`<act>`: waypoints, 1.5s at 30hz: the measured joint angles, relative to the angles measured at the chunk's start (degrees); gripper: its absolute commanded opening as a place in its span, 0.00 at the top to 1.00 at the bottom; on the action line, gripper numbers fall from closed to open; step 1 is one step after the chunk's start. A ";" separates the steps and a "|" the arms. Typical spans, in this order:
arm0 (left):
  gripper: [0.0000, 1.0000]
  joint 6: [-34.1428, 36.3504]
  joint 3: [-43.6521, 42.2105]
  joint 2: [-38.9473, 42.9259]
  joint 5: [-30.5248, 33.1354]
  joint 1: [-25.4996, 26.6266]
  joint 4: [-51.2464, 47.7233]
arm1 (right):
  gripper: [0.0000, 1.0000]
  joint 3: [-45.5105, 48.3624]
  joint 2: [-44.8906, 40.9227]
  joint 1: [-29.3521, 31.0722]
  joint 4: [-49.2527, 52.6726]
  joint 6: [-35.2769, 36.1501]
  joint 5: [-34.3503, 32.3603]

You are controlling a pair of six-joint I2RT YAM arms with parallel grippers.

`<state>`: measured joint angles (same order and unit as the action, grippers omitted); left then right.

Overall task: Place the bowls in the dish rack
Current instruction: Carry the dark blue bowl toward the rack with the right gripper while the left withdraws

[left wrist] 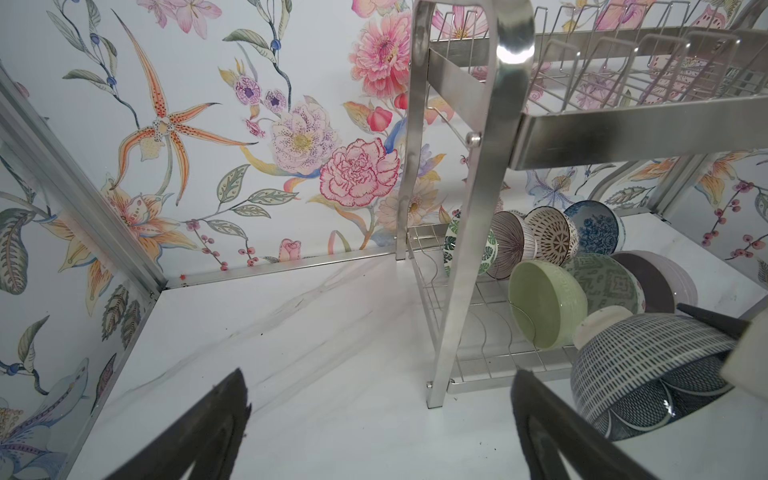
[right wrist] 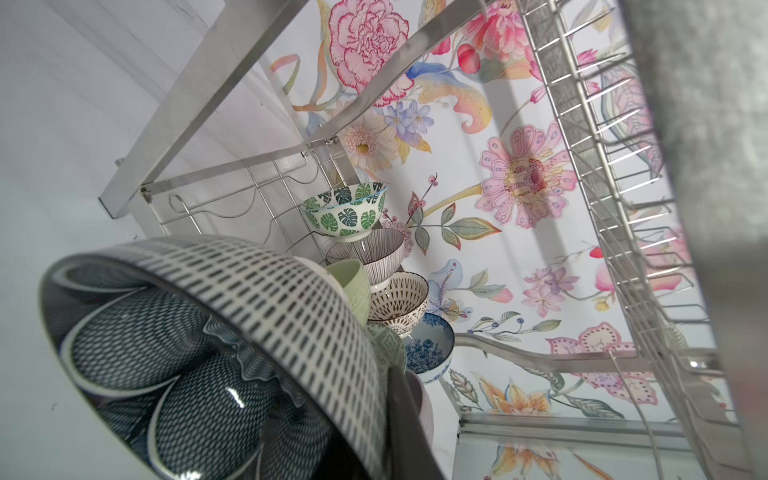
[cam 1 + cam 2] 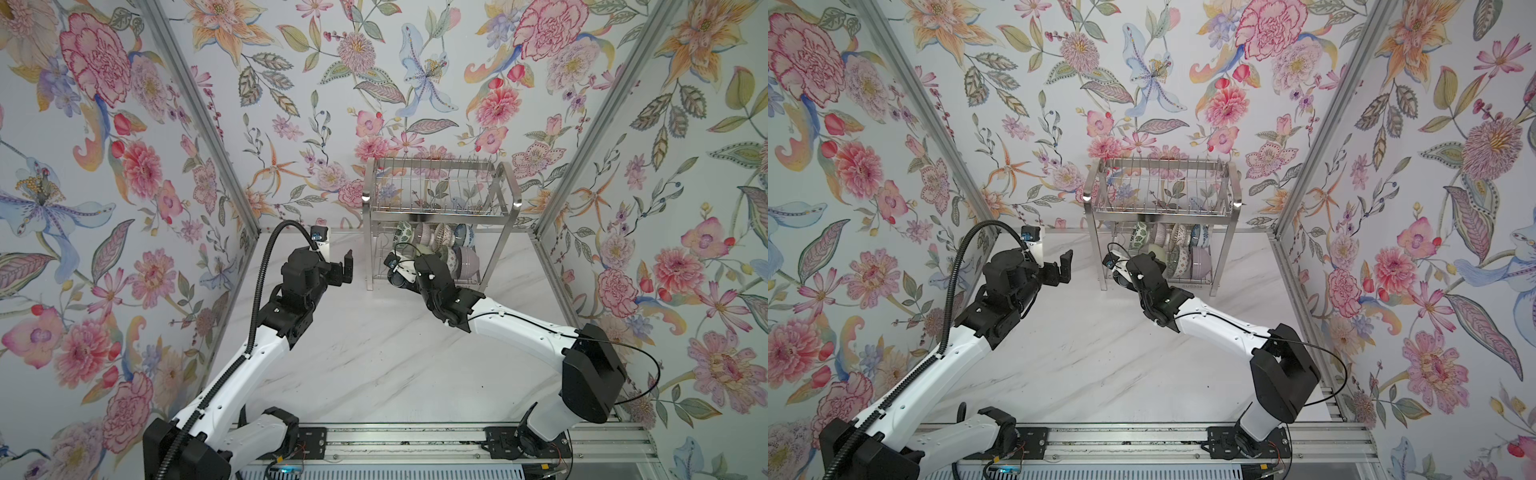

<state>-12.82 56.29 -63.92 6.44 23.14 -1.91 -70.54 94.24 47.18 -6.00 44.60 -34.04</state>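
Eight bowls showed in all. Seven stood on edge on the lower shelf of the dish rack (image 3: pixel 436 216), beyond the right jaws. The farther row held a green leaf bowl (image 2: pixel 345 212), a purple-lined bowl (image 1: pixel 510 243), a lattice bowl (image 1: pixel 555 235) and a blue floral bowl (image 1: pixel 596 228). The nearer row held a pale green bowl (image 1: pixel 544 305), a grey-green geometric bowl (image 1: pixel 606 282) and a lilac bowl (image 1: pixel 656 282). The eighth was a navy bowl (image 2: pixel 199 357), white-dashed outside and patterned with scaled petals inside. The right jaws were clenched on its rim. It was tilted, its mouth turned down toward the desk (image 3: pixel 374 357) and its pale foot toward the pale green bowl; whether those two touched could not be told.

The left jaws hung released and empty, near the rack's flat front leg (image 1: pixel 469 257) but clear of it, with bare marbled desk ahead of and beneath them. To their right, that leg stood just beside the navy bowl. Past it, free wire slots (image 1: pixel 486 332) lay at the end of the nearer row. Above the right jaws, the upper shelf's front bar (image 1: pixel 644 133) and its thin prongs overhung the lower shelf. Floral walls (image 3: pixel 291 104) closed in the desk behind the rack and at both sides.
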 measured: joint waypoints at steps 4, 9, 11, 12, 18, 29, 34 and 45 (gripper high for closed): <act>0.01 0.00 -1.16 0.74 -0.17 -0.33 0.04 | 1.00 -5.51 4.33 -0.09 1.75 0.20 -1.11; 0.01 0.00 -2.58 1.77 -0.20 -0.92 0.07 | 1.00 -13.75 9.14 -0.44 5.03 -1.46 -1.62; 0.01 0.00 -2.99 2.23 -0.20 -1.09 0.07 | 1.00 -16.48 10.93 -0.55 6.25 -2.01 -2.08; 0.01 0.00 -3.15 2.49 -0.20 -1.16 0.07 | 1.00 -17.46 11.67 -0.66 6.71 -2.27 -2.27; 0.01 -0.02 -3.56 3.65 -0.22 -1.88 0.22 | 1.00 -19.28 14.03 -1.88 10.16 -4.35 -2.47; 0.00 -0.02 -3.82 3.74 -0.70 -2.19 0.24 | 1.00 -23.58 16.68 -4.48 14.45 -10.47 0.22; 0.01 -0.04 -3.82 3.74 -1.40 -2.21 0.22 | 1.00 -26.43 18.40 -5.03 14.99 -11.69 1.09; 0.01 -0.04 -3.82 3.74 -1.53 -2.25 0.20 | 1.00 -30.42 23.61 -6.14 15.67 -12.59 2.12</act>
<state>-12.86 52.47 -60.18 4.91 20.88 -1.72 -100.97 117.84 41.04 9.67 32.01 -31.92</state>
